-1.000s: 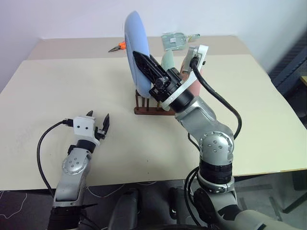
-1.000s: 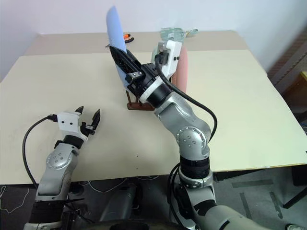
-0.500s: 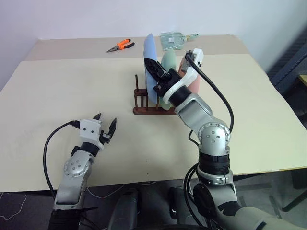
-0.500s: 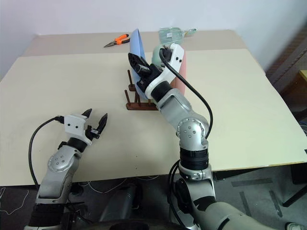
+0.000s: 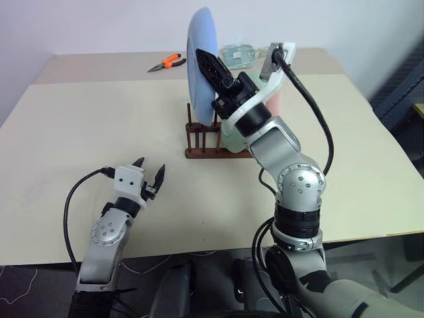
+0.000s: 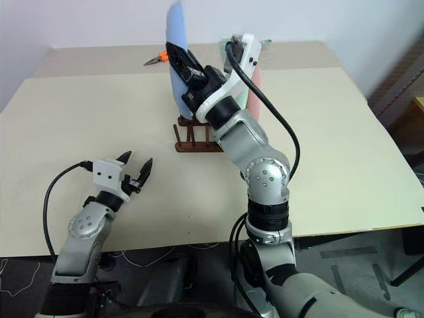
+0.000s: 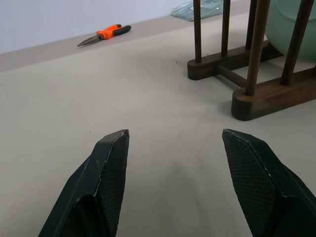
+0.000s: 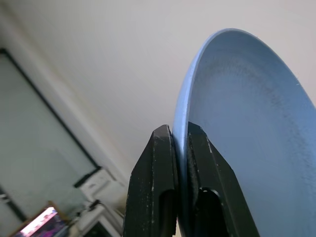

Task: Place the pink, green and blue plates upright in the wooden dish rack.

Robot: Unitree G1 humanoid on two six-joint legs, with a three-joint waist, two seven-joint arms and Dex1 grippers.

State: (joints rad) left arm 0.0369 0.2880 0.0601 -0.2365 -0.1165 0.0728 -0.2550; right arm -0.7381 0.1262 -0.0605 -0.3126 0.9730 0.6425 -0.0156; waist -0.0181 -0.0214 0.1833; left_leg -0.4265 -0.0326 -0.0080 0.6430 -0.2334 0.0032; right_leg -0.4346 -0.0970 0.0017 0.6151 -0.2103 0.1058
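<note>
In the left eye view we see the right hand (image 5: 206,63) holding the blue plate (image 5: 199,73) by its rim, upright and raised above the wooden dish rack (image 5: 209,140) on the beige desk (image 5: 79,132). Its two black fingers are pressed together on the plate edge. The green plate (image 5: 233,138) stands in the rack behind the right arm, and the pink plate (image 5: 279,99) stands just beside it, on the far side. The left hand (image 5: 150,173) is low over the desk, well apart from the rack, with its fingers spread wide and nothing between them. Orange pliers (image 5: 166,63) lie near the far edge of the desk

In the right eye view the blue plate (image 6: 176,46) shows nearly edge-on, above the rack pegs

In the left wrist view the two fingers (image 7: 108,168) stand wide apart over the bare desk, and the rack (image 7: 256,94) is ahead with the green plate (image 7: 289,24) between its pegs

In the right wrist view the fingers (image 8: 159,173) clamp the rim of the blue plate (image 8: 247,128) from both sides
</note>
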